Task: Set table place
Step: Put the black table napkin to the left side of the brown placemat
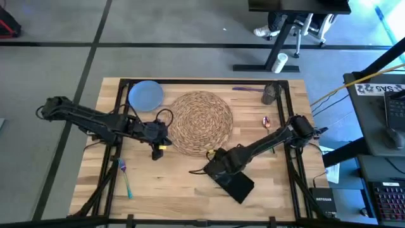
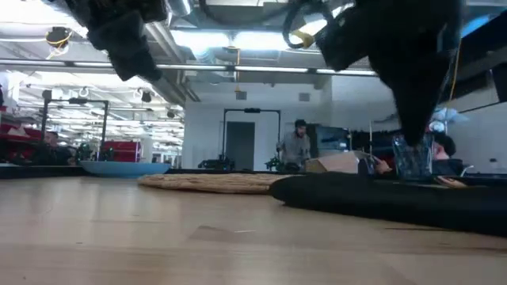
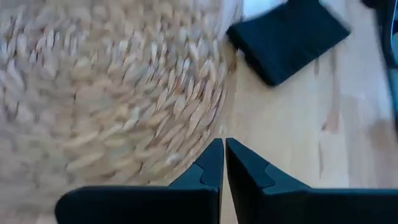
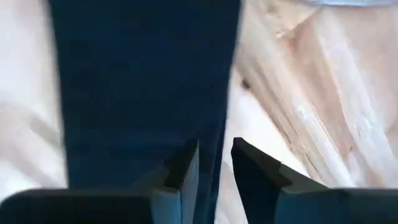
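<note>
Napkin [image 1: 233, 185] is my worry: it lies on the table [image 1: 177, 190] in front of the placemat [image 1: 202, 121], askew to the table edge, and the right gripper [image 1: 214, 166] sits over its near-mat corner. In the right wrist view the fingers [image 4: 186, 168] straddle the cloth's edge with a narrow gap between them, not yet clamped, so I call the jaws released. Risk one: if I close here I may catch only a thin lip of fabric, and the napkin could slide out or unfold when lifted. Risk two: dragging it toward the mat could ruck the cloth or push it under the woven rim. The left gripper [image 1: 156, 150] hangs at the mat's left edge, jaws clenched on nothing that I can see. Its wrist view shows the fingertips just off the straw, and a careless sweep could snag the weave and shift the mat off centre. Both arms are close together near the mat's front, so a crossing move risks a knock. Plate [image 1: 145, 95] sits at the back left, off the mat, touching or nearly touching its rim; I cannot tell which. Fork [image 1: 125, 179] lies front left, well apart. Cup [image 1: 271, 94] stands back right, with a utensil [image 1: 267, 121] nearer the right arm. Most of the setting is undone, I judge.
</note>
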You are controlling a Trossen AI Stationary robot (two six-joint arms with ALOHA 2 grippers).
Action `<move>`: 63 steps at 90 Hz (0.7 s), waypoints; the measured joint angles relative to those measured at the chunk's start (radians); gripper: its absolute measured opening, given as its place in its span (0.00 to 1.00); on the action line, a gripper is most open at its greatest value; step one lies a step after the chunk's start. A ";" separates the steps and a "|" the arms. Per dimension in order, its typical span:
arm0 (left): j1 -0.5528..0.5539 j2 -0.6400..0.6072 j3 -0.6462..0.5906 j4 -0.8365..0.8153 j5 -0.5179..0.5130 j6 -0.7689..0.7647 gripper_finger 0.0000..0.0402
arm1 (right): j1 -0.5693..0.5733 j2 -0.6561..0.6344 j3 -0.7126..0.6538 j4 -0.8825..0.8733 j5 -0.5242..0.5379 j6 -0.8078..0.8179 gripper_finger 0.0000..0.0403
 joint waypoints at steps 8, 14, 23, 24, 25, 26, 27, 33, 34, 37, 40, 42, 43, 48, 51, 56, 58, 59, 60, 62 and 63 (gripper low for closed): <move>0.000 0.000 0.000 0.072 0.000 0.002 0.00 | -0.029 -0.039 0.000 -0.021 0.038 -0.073 0.06; 0.000 0.000 0.000 0.110 0.000 0.006 0.00 | -0.064 -0.069 0.000 -0.020 0.090 -0.116 0.02; 0.009 0.000 0.000 0.140 -0.003 0.011 0.00 | -0.139 -0.100 0.000 -0.008 0.139 -0.179 0.02; 0.010 0.000 0.000 0.139 -0.004 0.010 0.00 | -0.149 -0.102 0.001 -0.006 0.140 -0.186 0.02; 0.012 0.000 0.000 0.138 -0.004 0.010 0.00 | -0.158 -0.103 0.001 -0.005 0.140 -0.198 0.02; 0.013 0.000 0.000 0.136 -0.005 0.009 0.00 | -0.167 -0.104 0.002 -0.004 0.141 -0.208 0.02; 0.015 0.000 0.000 0.136 -0.006 0.007 0.00 | -0.176 -0.105 0.002 -0.003 0.142 -0.218 0.02; 0.023 0.000 0.000 0.151 -0.009 0.002 0.00 | -0.226 -0.106 0.002 -0.004 0.145 -0.290 0.01; 0.025 0.000 0.000 0.157 -0.009 0.002 0.00 | -0.233 -0.106 0.002 -0.003 0.150 -0.301 0.01; 0.027 0.000 0.000 0.184 -0.010 0.010 0.00 | -0.256 -0.105 0.002 -0.002 0.169 -0.340 0.00; 0.027 0.000 0.004 0.208 -0.010 0.022 0.00 | -0.278 -0.105 0.002 0.005 0.188 -0.377 0.01; 0.026 0.003 0.008 0.223 -0.009 0.034 0.00 | -0.296 -0.105 0.002 0.015 0.200 -0.402 0.01; 0.025 0.005 0.011 0.232 -0.009 0.037 0.00 | -0.305 -0.105 0.002 0.022 0.206 -0.414 0.00; 0.025 0.016 0.029 0.270 -0.008 0.055 0.00 | -0.349 -0.105 0.002 0.067 0.210 -0.469 0.00; 0.025 0.027 0.041 0.277 -0.008 0.060 0.00 | -0.379 -0.105 0.002 0.096 0.209 -0.496 0.00; 0.026 0.048 0.060 0.297 -0.008 0.062 0.00 | -0.427 -0.105 0.002 0.145 0.204 -0.532 0.00; 0.026 0.059 0.066 0.303 -0.008 0.062 0.00 | -0.445 -0.105 0.002 0.164 0.199 -0.544 0.00; 0.026 0.065 0.069 0.307 -0.008 0.062 0.00 | -0.455 -0.105 0.002 0.172 0.195 -0.550 0.00; 0.026 0.071 0.072 0.311 -0.008 0.062 0.00 | -0.464 -0.105 0.002 0.179 0.190 -0.559 0.00; 0.027 0.081 0.077 0.313 -0.009 0.062 0.00 | -0.481 -0.105 0.002 0.194 0.182 -0.570 0.00; 0.027 0.087 0.081 0.313 -0.009 0.062 0.00 | -0.489 -0.105 0.002 0.201 0.179 -0.576 0.00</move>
